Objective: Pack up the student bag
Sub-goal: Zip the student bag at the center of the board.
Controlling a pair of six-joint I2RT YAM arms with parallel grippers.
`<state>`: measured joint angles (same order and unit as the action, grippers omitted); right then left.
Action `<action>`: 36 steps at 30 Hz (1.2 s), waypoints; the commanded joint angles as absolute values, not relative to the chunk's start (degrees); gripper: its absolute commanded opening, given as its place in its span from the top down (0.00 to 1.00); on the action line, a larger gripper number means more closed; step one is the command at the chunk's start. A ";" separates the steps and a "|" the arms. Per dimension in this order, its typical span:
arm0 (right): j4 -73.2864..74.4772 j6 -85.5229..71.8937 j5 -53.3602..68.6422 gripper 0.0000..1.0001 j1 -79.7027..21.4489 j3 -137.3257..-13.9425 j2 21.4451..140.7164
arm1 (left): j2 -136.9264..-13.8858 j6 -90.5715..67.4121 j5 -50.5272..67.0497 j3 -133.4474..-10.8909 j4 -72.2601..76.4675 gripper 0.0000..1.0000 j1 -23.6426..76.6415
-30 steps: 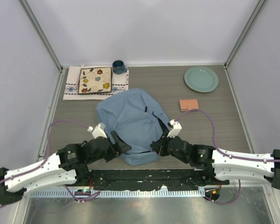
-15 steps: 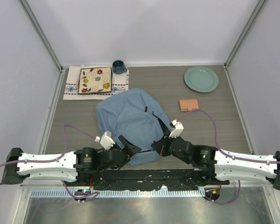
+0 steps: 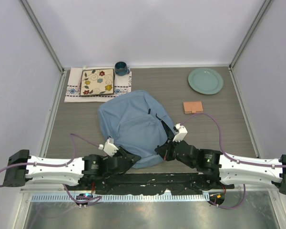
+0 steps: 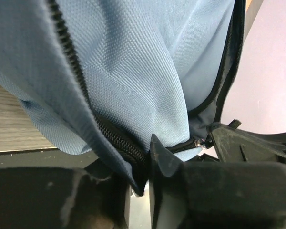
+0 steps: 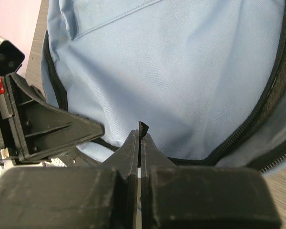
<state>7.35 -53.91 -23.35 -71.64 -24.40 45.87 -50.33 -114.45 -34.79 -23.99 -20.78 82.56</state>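
The bag (image 3: pixel 133 121) lies flat in the middle of the counter (image 3: pixel 81 114), its near edge at the lower centre of the top view, between the two arms. The left end effector (image 4: pixel 142 164) is clamped on that edge, with blue cloth and a run of dark zipper (image 4: pixel 72 64) pinched between its fingers. The right end effector (image 5: pixel 140 143) is closed as well, fingers pressed together on a thin black tab (image 5: pixel 143 128) standing up just in front of the cloth; whether it is a zipper pull or a strap end I cannot tell. The bag looks soft and limp, probably light while unfilled, so it should sag, fold and drag rather than hold any shape, and it is not fragile. The woven cloth should offer fair friction, but a loose fold would likely slide out of a pinch. The best holds are the stiffer parts, such as zipper tape, seams or pull tabs, taken at two points set apart to spread the mouth. A plate (image 3: pixel 206 80) and a mug (image 3: pixel 121 68) sit well apart in the upper frame.
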 commanded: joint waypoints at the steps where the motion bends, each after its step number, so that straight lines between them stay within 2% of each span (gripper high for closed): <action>1: 6.85 -53.26 -25.31 0.99 -71.72 -23.82 43.95 | -46.33 -124.71 -39.11 -20.57 -21.43 0.89 82.62; 3: 8.43 -53.87 -27.50 0.99 -71.72 -23.91 43.07 | -44.22 -124.98 -38.85 -19.08 -23.37 1.00 82.70; 12: 20.82 -57.21 -43.22 0.99 -71.63 -25.93 35.43 | -34.47 -122.43 -38.32 -18.37 -41.29 1.00 82.71; 21: 26.11 -65.74 -51.15 0.99 -71.46 -24.26 33.22 | -18.12 -117.96 -38.06 -14.86 -53.34 1.00 82.62; 23: 24.61 -65.92 -50.63 0.99 -71.45 -23.82 33.66 | -17.05 -116.20 -37.88 -15.38 -54.49 0.89 82.62; 24: 24.09 -65.74 -50.19 0.99 -71.46 -23.91 34.10 | -17.14 -112.19 -37.97 -15.82 -53.88 0.72 82.70; 26: 22.59 -65.13 -48.96 0.99 -71.46 -24.26 35.41 | -19.58 -108.13 -38.76 -17.22 -50.46 0.58 82.70; 27: 22.24 -64.78 -48.61 0.99 -71.46 -24.26 35.85 | -21.08 -106.37 -39.11 -19.58 -49.75 0.46 82.62; 29: 21.01 -64.08 -47.21 0.99 -71.46 -24.61 37.34 | -28.51 -100.48 -40.25 -25.88 -50.27 0.37 82.70; 30: 20.57 -63.99 -46.85 0.99 -71.46 -24.61 37.70 | -32.04 -98.72 -40.69 -28.71 -51.23 0.29 82.71; 33: 18.55 -63.11 -44.66 0.99 -71.46 -24.70 39.02 | -44.18 -89.77 -42.80 -40.84 -56.42 0.22 82.70; 36: 17.23 -63.02 -43.51 0.99 -71.46 -24.52 39.81 | -53.75 -77.99 -44.64 -51.57 -57.92 0.19 82.79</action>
<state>20.75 -63.75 -41.87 -71.81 -23.77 39.07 -44.34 -94.80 -38.46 -39.86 -54.35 82.67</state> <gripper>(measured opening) 0.042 0.797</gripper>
